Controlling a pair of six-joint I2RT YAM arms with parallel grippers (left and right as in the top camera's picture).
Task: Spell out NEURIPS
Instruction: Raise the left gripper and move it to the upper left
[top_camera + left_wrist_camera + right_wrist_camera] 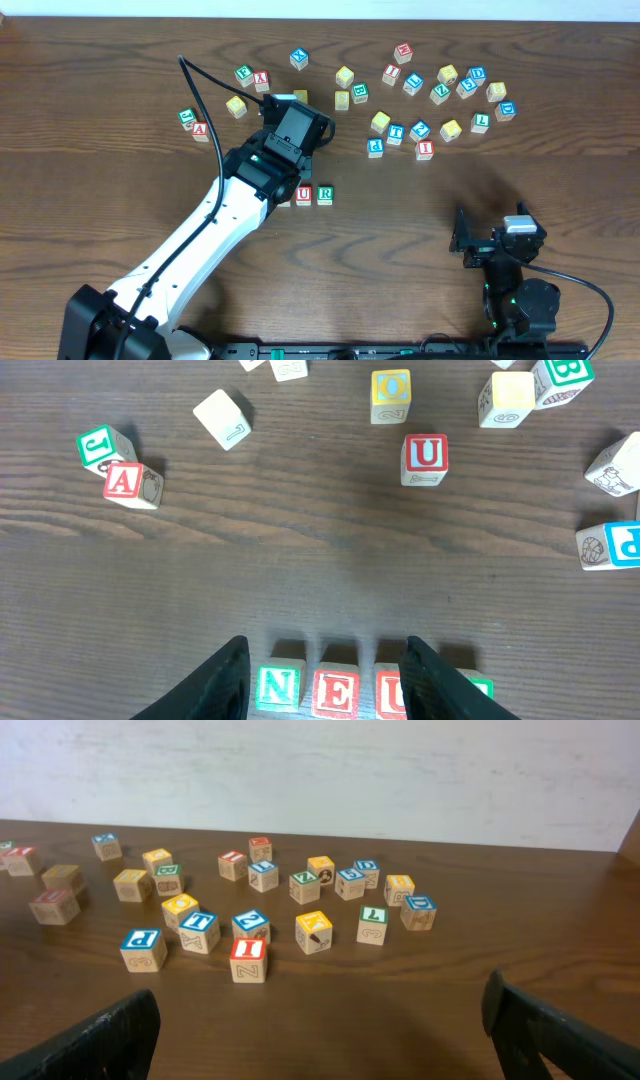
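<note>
NEURIPS: four of seven letters look placed; I, P and S remain.
Right gripper [320, 1020]: nearest, fingers wide apart, empty.
Row [314, 193]: N [279, 685], E [336, 691], U [392, 692], R [325, 193] side by side, mid-table.
Left gripper [326, 650]: fingers spread, empty, over the row.
Pile [419, 128]: beyond the row; I [248, 952] and P [142, 942] on its near side; S not made out.
Table [100, 60]: dark wood grain.
Wall [400, 770]: pale, plain, behind the far edge.
</note>
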